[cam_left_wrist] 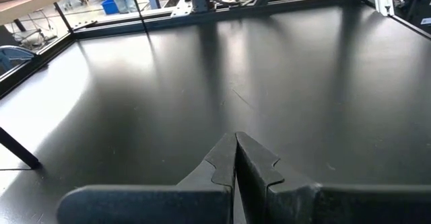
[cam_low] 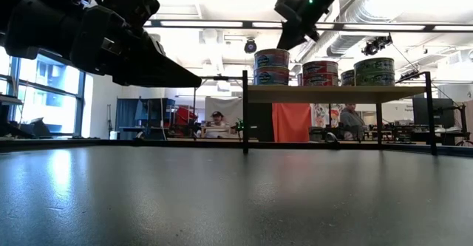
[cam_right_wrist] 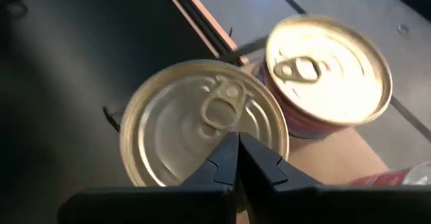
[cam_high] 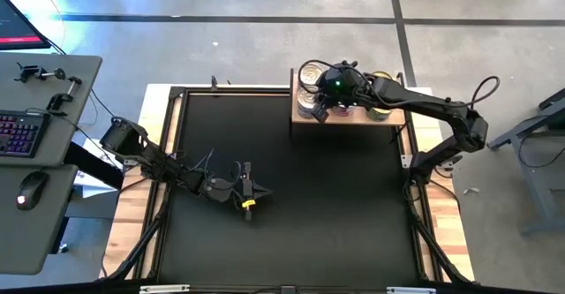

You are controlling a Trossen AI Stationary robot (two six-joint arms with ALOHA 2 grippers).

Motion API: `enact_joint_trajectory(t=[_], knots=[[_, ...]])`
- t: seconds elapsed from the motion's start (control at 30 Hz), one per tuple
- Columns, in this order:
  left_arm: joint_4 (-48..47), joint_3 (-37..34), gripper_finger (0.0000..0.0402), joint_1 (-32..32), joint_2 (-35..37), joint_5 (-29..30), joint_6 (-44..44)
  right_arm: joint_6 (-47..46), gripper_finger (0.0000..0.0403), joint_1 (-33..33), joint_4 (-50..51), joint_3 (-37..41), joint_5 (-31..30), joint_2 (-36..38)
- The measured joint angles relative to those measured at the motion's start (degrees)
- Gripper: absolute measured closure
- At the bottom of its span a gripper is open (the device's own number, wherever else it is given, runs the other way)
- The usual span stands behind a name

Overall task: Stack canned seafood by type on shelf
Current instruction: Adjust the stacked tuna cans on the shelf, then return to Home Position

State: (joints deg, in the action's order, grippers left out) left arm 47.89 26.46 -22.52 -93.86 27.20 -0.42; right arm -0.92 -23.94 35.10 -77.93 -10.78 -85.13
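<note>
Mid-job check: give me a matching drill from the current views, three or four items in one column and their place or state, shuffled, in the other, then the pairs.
Items:
1. left claw
2. right claw
3. small light-wood shelf on a black frame
4. round silver-topped pull-tab tin

Places or states:
A. carries the stacked tins at the table's far edge
B. shut, over the bare black table
C. directly under a shut claw tip
D. shut, above the shelf's tins

Pairs: 1-B, 2-D, 3-A, 4-C
</note>
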Motion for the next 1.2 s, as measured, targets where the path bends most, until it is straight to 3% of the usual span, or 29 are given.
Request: enact_joint_trajectory(t=[0.27, 0.4, 0.6, 0.7, 0.83, 0.93, 1.2], knots=[[-0.1, 0.0, 0.0401, 0.0, 0.0, 0.0, -0.5, 2.5, 0.0401, 0.0, -1.4, 0.0, -1.7, 4.5], [-0.1, 0.0, 0.0401, -0.2, 0.0, 0.0, -0.6, 2.7, 0.0401, 1.1, 5.1, 0.0, -1.2, 11.2], [-0.1, 0.0, 0.0401, -0.7, 0.0, 0.0, -1.0, -2.8, 0.0401, 9.6, 23.5, 0.0, 0.8, 21.5], [-0.1, 0.0, 0.0401, -0.9, 0.0, 0.0, -1.1, -8.2, 0.0401, 16.6, 25.8, 3.1, 0.8, 27.1], [-0.1, 0.0, 0.0401, -0.9, 0.0, 0.0, -2.0, -13.7, 0.0401, 26.5, 20.0, 14.2, 0.7, 36.5], [-0.1, 0.0, 0.0401, -0.8, 0.0, 0.0, -2.0, -16.3, 0.0401, 32.1, 10.4, 25.4, -1.0, 44.0], [0.8, 0.0, 0.0401, -0.7, 0.0, 0.0, -3.9, -14.7, 0.0401, 36.7, -17.0, 51.9, 4.6, 57.5]])
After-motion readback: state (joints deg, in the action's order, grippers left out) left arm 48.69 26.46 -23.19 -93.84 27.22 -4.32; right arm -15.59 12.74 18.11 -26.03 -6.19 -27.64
